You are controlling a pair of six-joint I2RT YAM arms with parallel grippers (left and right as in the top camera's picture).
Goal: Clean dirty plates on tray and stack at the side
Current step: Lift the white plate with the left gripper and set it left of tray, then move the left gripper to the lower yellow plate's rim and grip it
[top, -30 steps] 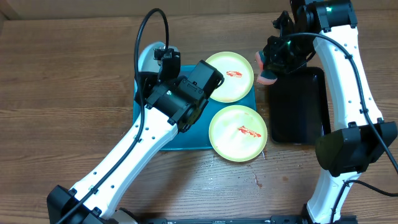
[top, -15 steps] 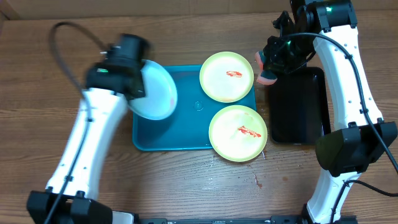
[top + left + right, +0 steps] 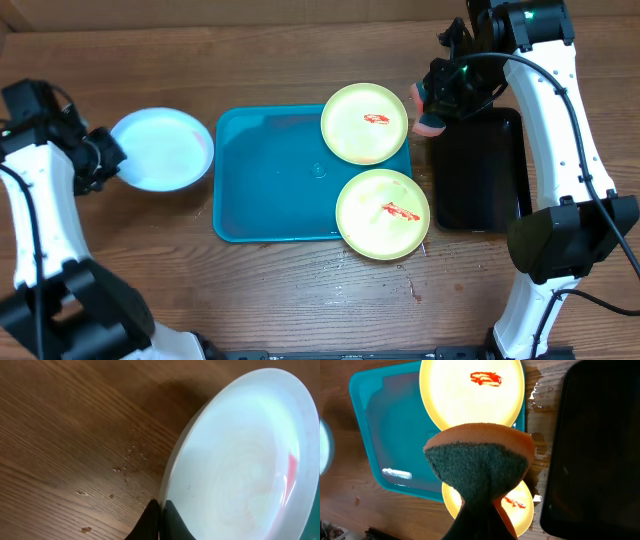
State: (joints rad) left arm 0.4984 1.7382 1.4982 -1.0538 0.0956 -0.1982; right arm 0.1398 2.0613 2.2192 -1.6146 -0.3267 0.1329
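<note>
I'm watching the large turquoise rectangular plastic tray (image 3: pixel 270 190) lying mid-table, with a narrower black tray (image 3: pixel 480 180) just beside its right edge. The far pale yellow-green round plastic plate (image 3: pixel 365 123) and the near yellow-green plate (image 3: pixel 383 213), both smeared red, are overlapping the turquoise tray's right rim. My left gripper (image 3: pixel 159 510) is pinching the rim of the light blue plate (image 3: pixel 160 150), left of the tray. My right gripper (image 3: pixel 437 105) is clamping an orange-and-green sponge (image 3: pixel 480 460).
</note>
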